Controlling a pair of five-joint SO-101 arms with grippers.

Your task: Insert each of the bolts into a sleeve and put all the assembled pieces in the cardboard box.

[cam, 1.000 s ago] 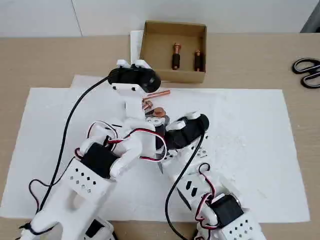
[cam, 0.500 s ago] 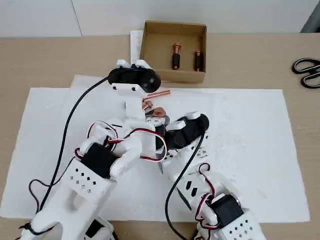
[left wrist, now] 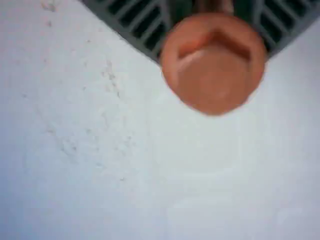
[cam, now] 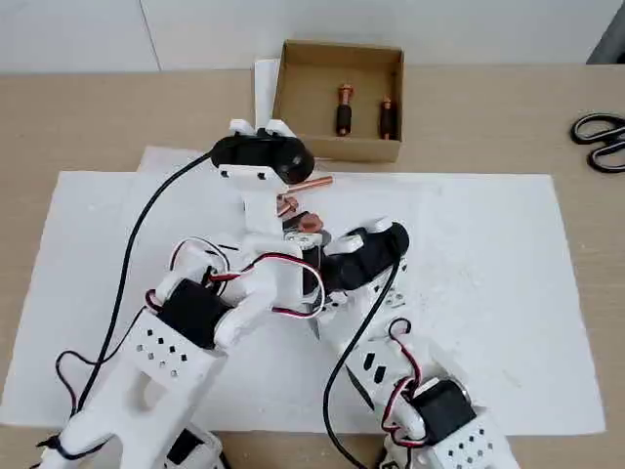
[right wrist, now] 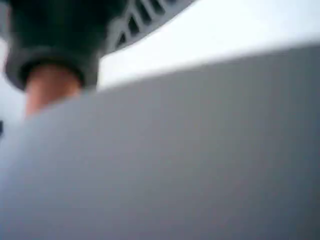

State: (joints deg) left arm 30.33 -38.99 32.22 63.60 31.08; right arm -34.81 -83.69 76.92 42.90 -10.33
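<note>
Where the two arms meet over the paper (cam: pixel 488 274), the left gripper (left wrist: pixel 215 12) has its ridged fingers (left wrist: pixel 130 25) closed on a copper bolt (left wrist: pixel 212 62), whose round head faces the wrist camera. The right gripper (right wrist: pixel 70 22) clamps a black sleeve (right wrist: pixel 55 45), and a copper shaft (right wrist: pixel 50 90) sticks out of the sleeve's end. A ridged finger (right wrist: pixel 145 20) shows just behind it. A grey mass (right wrist: pixel 200 160) lies in front of the sleeve, too blurred to identify. From above, the held parts sit close together mid-sheet; whether they touch cannot be told. Just beyond them a loose bolt (cam: pixel 311 183) lies on the paper near the box (cam: pixel 293 93), and another copper piece (cam: pixel 286 204) sits beside the left arm. Inside the box, two assembled pieces (cam: pixel 344 109) lie side by side, apart. Scissors (cam: pixel 598 139) rest on the table (cam: pixel 78 107) at its far right edge.
</note>
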